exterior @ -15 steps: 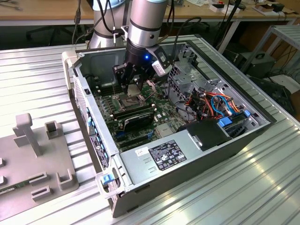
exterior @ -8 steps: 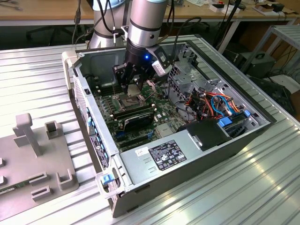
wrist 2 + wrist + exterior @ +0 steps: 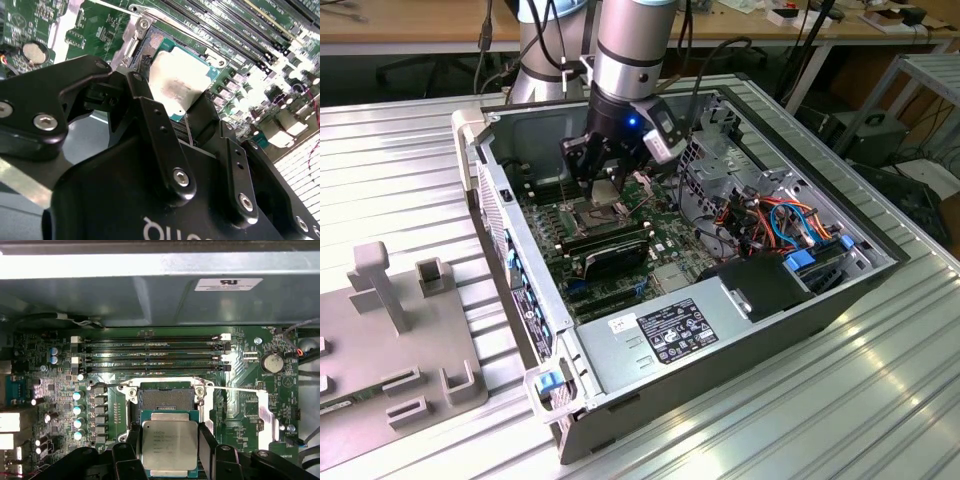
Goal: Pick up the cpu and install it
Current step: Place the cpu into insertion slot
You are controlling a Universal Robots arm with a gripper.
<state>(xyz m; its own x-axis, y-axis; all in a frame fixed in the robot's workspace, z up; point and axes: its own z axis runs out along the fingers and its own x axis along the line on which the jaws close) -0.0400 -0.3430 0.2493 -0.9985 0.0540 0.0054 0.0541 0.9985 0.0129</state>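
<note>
Two black fingers (image 3: 207, 440) of the end effector (image 3: 604, 186) are clamped on opposite edges of the small flat square cpu with the dull silver-grey metal top (image 3: 181, 82). I have it hanging over the green motherboard (image 3: 240, 407), just beside the dark square socket (image 3: 165, 399) and overlapping its nearer edge in the first wrist view. How high it sits above the socket I cannot tell.

My worry from here is alignment. The chip does not look centred over the socket. I judge that a descent from this spot would land one edge on the socket's metal frame, or press the chip askew onto the contacts and bend them. The grip is only on two thin edges, so a nudge against the frame could, I think, rock or slide the chip between the fingers. The long black memory slots (image 3: 150, 352) run just beyond the socket, and a finger drifting that way could catch them.

The cpu itself looks flat and level. Its lid is matte with faint print and a cloudy smear, and a rim of green substrate shows round it. All this sits inside the open grey metal computer case (image 3: 650, 400), which lies on the ribbed aluminium desk (image 3: 840, 400).
</note>
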